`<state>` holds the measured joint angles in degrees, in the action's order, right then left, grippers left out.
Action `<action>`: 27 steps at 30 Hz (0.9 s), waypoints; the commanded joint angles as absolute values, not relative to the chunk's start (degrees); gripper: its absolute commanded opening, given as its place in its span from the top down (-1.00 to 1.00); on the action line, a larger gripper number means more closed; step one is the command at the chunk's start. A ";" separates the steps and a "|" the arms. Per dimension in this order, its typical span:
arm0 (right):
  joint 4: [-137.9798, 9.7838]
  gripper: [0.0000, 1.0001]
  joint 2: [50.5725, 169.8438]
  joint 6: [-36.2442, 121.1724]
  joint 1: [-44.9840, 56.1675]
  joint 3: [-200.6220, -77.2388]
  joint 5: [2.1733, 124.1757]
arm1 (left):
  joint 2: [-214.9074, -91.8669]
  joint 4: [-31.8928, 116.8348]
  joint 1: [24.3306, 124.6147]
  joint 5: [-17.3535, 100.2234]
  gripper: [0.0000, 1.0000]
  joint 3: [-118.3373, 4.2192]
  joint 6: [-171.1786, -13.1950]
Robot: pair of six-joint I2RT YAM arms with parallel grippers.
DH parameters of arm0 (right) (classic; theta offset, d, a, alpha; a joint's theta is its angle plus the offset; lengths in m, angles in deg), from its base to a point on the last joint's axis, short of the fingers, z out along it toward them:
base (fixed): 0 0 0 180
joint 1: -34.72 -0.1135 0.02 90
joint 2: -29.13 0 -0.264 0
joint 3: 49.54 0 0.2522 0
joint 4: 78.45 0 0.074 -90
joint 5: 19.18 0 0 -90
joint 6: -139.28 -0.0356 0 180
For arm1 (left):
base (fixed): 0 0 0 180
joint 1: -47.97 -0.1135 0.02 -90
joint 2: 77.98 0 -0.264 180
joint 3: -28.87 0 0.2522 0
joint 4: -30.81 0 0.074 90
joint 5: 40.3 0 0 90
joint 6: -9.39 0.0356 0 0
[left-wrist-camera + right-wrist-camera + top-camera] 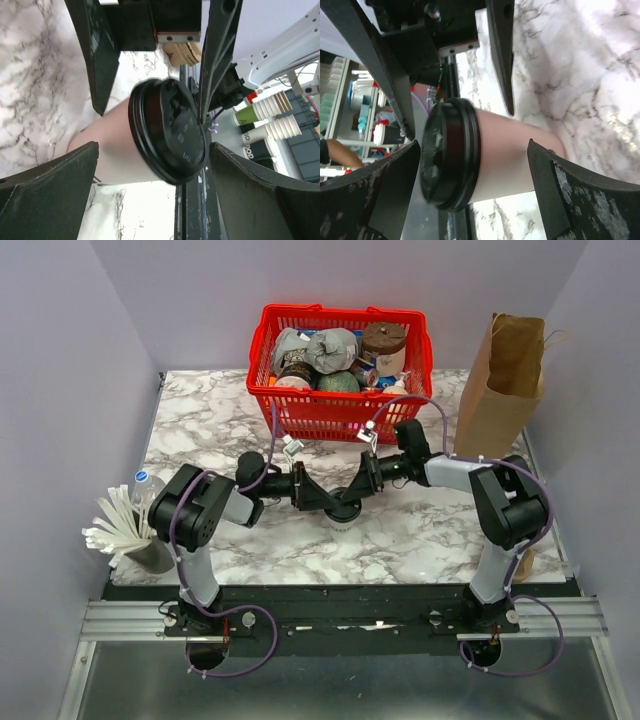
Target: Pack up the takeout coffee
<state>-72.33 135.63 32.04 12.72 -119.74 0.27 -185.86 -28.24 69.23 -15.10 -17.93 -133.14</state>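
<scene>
The takeout coffee (343,512), a cream paper cup with a black lid, stands upright on the marble table (200,430) at the middle, where both arms meet. My left gripper (322,495) comes at it from the left and my right gripper (362,483) from the right. In the left wrist view the cup (150,135) sits between the fingers of the gripper (154,145), whose jaws stand wide apart. The right wrist view shows the same cup (495,155) ahead of the open gripper (472,142). Neither gripper holds the cup.
A red basket (340,430) full of groceries, including a brown-lidded tub (385,340), stands at the back. A brown paper bag (505,380) stands open at the back right. A water bottle (146,486) and a holder of white sticks (125,530) sit at the left edge.
</scene>
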 commanded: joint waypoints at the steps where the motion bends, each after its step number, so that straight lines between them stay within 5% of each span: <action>1: -61.30 -0.95 131.35 40.12 13.89 -122.71 0.76 | -177.31 1.79 69.16 -11.41 -0.97 -23.20 -115.01; 9: -52.67 -0.96 126.17 50.40 16.00 -126.57 8.57 | -169.39 39.34 67.66 -1.73 -0.97 -33.57 -88.63; 16: -32.46 -0.97 118.69 81.20 15.82 -132.29 17.20 | -165.35 58.35 67.66 -0.75 -0.97 -44.64 -71.84; 21: -22.25 -0.99 118.69 92.95 13.81 -132.91 22.11 | -161.49 63.65 67.66 -0.06 -0.97 -43.52 -64.18; 27: -28.12 -0.99 118.60 94.82 7.83 -126.32 30.72 | -156.04 64.69 67.22 4.08 -0.97 -40.26 -65.76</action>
